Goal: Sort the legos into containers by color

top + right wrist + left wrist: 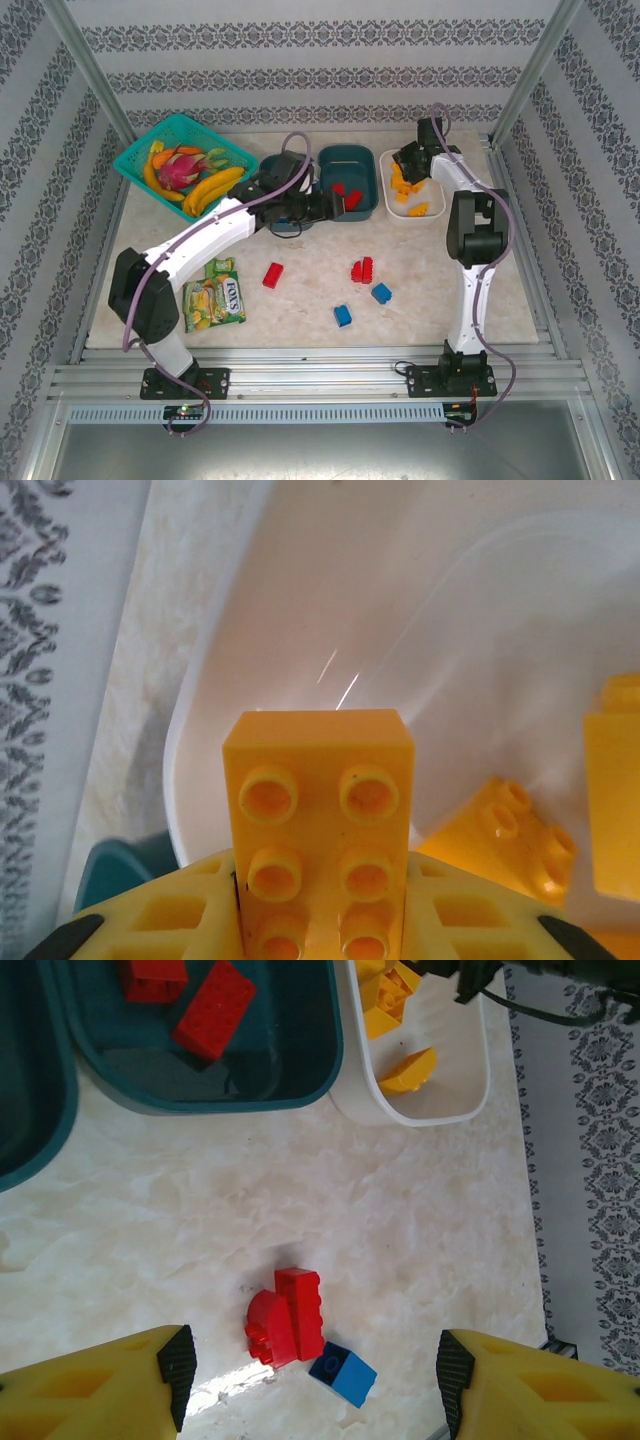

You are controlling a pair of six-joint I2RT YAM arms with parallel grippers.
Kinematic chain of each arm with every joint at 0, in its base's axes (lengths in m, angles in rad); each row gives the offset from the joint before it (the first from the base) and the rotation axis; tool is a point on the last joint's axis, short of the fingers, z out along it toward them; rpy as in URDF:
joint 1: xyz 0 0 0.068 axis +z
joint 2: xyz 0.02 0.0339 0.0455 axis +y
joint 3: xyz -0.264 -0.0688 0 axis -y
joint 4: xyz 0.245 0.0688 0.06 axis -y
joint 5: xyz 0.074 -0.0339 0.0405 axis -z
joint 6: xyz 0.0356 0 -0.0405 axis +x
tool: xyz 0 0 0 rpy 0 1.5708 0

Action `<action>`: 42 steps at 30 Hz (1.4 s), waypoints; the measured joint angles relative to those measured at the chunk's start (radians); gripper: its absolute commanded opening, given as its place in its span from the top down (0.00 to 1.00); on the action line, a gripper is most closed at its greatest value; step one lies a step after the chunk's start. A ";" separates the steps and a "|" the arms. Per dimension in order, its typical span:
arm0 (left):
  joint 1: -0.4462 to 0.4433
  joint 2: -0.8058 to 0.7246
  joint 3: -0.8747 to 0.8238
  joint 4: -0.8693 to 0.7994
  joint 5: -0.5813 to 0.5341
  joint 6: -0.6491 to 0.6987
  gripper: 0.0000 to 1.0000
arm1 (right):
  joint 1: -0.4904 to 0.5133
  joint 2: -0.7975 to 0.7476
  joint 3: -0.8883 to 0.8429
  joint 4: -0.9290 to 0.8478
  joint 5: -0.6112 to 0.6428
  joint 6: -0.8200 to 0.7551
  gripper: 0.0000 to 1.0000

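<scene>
My right gripper (pixel 322 912) is shut on a yellow lego (pixel 318 780) over the white container (pixel 230 680); several more yellow legos (pixel 505 830) lie inside. From above, that gripper (pixel 408 165) hangs over the white container (pixel 386 192). My left gripper (pixel 315 1368) is open and holds nothing. It hovers above the table near two red legos (pixel 288 1315) touching a blue lego (pixel 343 1372). From above it (pixel 332 205) sits at the middle teal container (pixel 350 152), which holds red legos (pixel 212 1008). A red lego (pixel 272 274) and blue legos (pixel 343 315) lie loose on the table.
A second teal container (pixel 270 165) is partly hidden under my left arm. The turquoise fruit basket (pixel 135 160) stands at the back left. A green snack packet (pixel 213 293) lies near the left arm's base. Metal frame posts and patterned walls surround the table.
</scene>
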 measured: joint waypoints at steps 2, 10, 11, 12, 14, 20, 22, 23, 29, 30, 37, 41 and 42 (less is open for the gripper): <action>-0.010 0.019 0.015 0.000 0.000 0.008 0.33 | 0.000 0.026 0.022 0.011 0.008 0.043 0.67; -0.031 0.043 0.032 0.000 0.000 0.019 0.33 | -0.014 0.063 0.077 0.006 0.016 0.126 0.47; -0.031 0.044 0.032 -0.001 0.000 0.020 0.33 | -0.018 0.063 0.077 0.006 0.017 0.134 0.45; -0.031 0.044 0.032 -0.001 0.000 0.023 0.32 | -0.019 0.063 0.077 0.004 0.018 0.138 0.44; -0.031 0.044 0.036 -0.011 0.000 0.027 0.32 | -0.021 0.063 0.077 -0.001 0.019 0.140 0.42; -0.039 0.044 0.045 -0.040 0.000 0.050 0.32 | -0.025 0.036 0.073 -0.018 0.025 0.111 0.42; -0.050 0.043 0.042 -0.055 0.000 0.061 0.31 | -0.023 -0.008 0.052 -0.027 0.033 0.084 0.42; -0.056 0.040 0.036 -0.059 0.000 0.068 0.31 | -0.019 -0.042 0.038 -0.034 0.040 0.066 0.42; -0.086 0.009 -0.042 -0.088 0.005 0.095 0.31 | 0.028 -0.349 -0.123 -0.043 0.082 -0.069 0.41; -0.092 0.006 -0.050 -0.099 0.008 0.102 0.31 | 0.045 -0.415 -0.163 -0.045 0.090 -0.097 0.40; -0.169 0.001 -0.101 -0.163 0.011 0.116 0.30 | 0.184 -0.881 -0.586 -0.068 0.115 -0.276 0.28; -0.213 0.006 -0.138 -0.212 0.021 0.042 0.30 | 0.254 -1.135 -0.825 -0.156 0.121 -0.357 0.23; -0.224 0.013 -0.140 -0.224 0.024 0.013 0.29 | 0.278 -1.202 -0.880 -0.181 0.121 -0.372 0.22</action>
